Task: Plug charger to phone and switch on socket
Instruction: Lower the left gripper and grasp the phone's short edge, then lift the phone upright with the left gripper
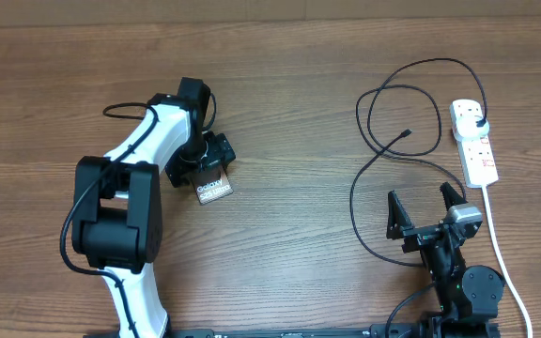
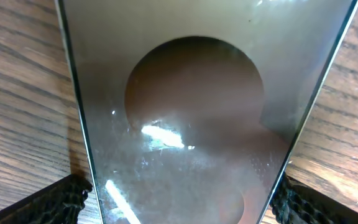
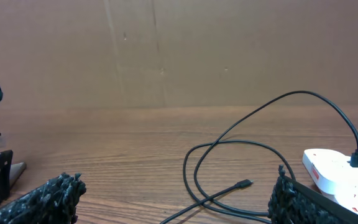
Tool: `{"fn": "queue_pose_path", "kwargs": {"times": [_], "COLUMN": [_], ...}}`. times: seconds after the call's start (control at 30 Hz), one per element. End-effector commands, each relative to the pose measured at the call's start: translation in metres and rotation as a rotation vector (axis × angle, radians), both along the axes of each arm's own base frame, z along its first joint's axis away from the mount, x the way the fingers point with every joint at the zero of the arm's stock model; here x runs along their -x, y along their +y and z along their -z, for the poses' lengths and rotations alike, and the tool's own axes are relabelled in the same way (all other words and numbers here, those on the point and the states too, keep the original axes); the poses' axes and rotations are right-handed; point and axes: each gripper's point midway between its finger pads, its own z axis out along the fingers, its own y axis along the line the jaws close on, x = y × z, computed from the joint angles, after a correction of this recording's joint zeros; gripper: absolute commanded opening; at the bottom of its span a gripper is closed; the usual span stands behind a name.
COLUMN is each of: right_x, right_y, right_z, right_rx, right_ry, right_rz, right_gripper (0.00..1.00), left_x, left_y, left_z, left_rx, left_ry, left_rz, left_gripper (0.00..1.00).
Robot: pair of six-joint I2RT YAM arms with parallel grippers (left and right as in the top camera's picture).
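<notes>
Overhead: white elongated socket point(image 1: 474, 141) on the wood-grain bench point(image 1: 299, 113); red marks along its top; thick white cord point(image 1: 501, 253) trails off its near end.

Charger point(image 3: 303, 93) is a thin black cable in loose overlapping loops just left of the socket; black plug point(image 1: 478, 120) is seated in the socket's far end; small connector tip point(image 1: 408, 132) lies free on the bench, left of the socket, touching nothing else.

Phone point(image 1: 213, 189) is well to the left of the socket, dark face up, white "Galaxy" lettering legible; left claw point(image 1: 207, 171) is open around it; cannot tell from above whether it touches the bench.

Left wrist view alone shows the claw's open fingers: the phone's glossy silvery side fills the frame, smeared, with a dark round shape in it; rough black pads point(image 2: 64, 202) stand open beside its two opposite edges.

Right claw point(image 1: 425, 211) is on the near side of the socket, spread wide, nothing between.

Right wrist view alone gives the low angle: knobbly black fingers point(image 3: 48, 196) at both lower corners, cable arching up to the plug, flat brown wall point(image 3: 166, 50) behind the bench.
</notes>
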Motion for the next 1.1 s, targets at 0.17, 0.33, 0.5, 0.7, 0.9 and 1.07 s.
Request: {"fn": "queue_pose_path", "kwargs": {"times": [0.17, 0.33, 0.5, 0.7, 0.9, 1.07], "right_x": [0.000, 0.000, 0.000, 0.000, 0.000, 0.000], "right_y": [0.002, 0.002, 0.002, 0.002, 0.002, 0.002], "right_z": [0.002, 0.002, 0.002, 0.002, 0.002, 0.002], "right_rx": [-0.003, -0.003, -0.003, -0.003, -0.003, -0.003], "right_ry": [-0.001, -0.001, -0.001, -0.001, -0.001, -0.001], "right_rz": [-0.011, -0.010, -0.011, -0.011, -0.011, -0.010], "right_gripper": [1.00, 1.00, 1.00, 1.00, 1.00, 1.00], "left_x": [0.019, 0.017, 0.015, 0.012, -0.006, -0.019], "left_y": [0.004, 0.004, 0.004, 0.003, 0.000, -0.002], "left_z": [0.052, 0.053, 0.053, 0.044, 0.017, -0.006], "left_rx": [-0.006, -0.007, -0.006, -0.006, -0.003, 0.001], "left_ry": [0.123, 0.115, 0.107, 0.111, 0.096, 0.077], "left_rz": [0.058, 0.039, 0.040, 0.041, 0.053, 0.069], "left_gripper": [0.98, 0.87, 0.79, 0.75, 0.69, 0.69]}}
